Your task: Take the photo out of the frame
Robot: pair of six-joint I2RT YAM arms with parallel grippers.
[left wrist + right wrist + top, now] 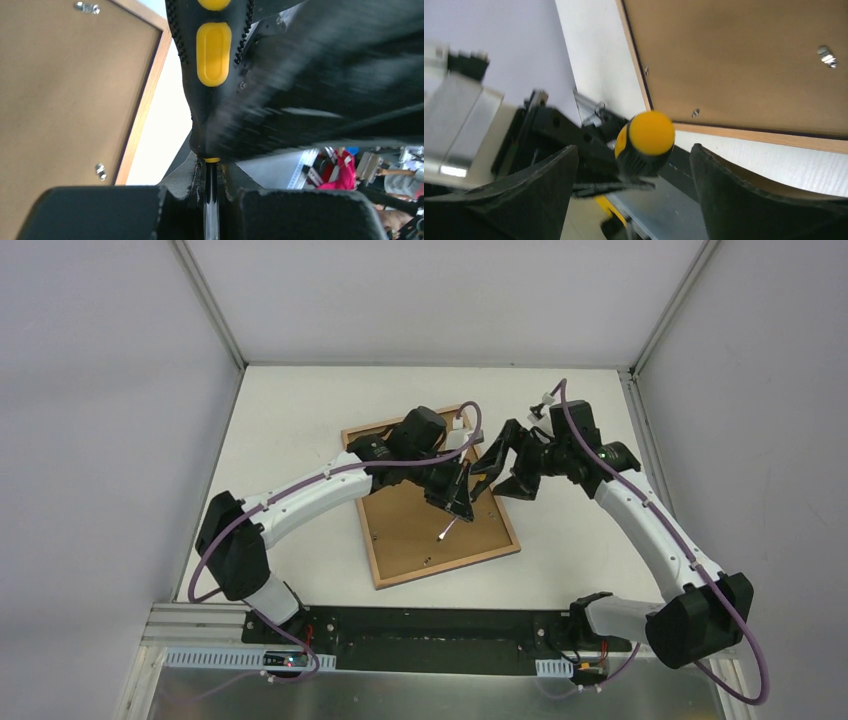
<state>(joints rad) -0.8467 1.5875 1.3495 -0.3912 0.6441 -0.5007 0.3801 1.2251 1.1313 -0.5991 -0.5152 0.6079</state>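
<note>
The frame (405,535) lies back-up on the tabletop (300,420). Above it, the left claw (457,497) is clamped on a screwdriver (212,50). At its right edge, the right claw (633,152) gapes apart.

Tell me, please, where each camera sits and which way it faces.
Top external: fixed above and behind the bases, looking down on the table and the frame, lying back-up; both arms show.
Left wrist: on the left arm, looking along the left hand, shut on the screwdriver shaft; frame back at left.
Right wrist: looking out through the right hand, open, at the screwdriver's yellow butt; frame back upper right.
Shared: both wrist views show the screwdriver and the frame's brown back.
</note>
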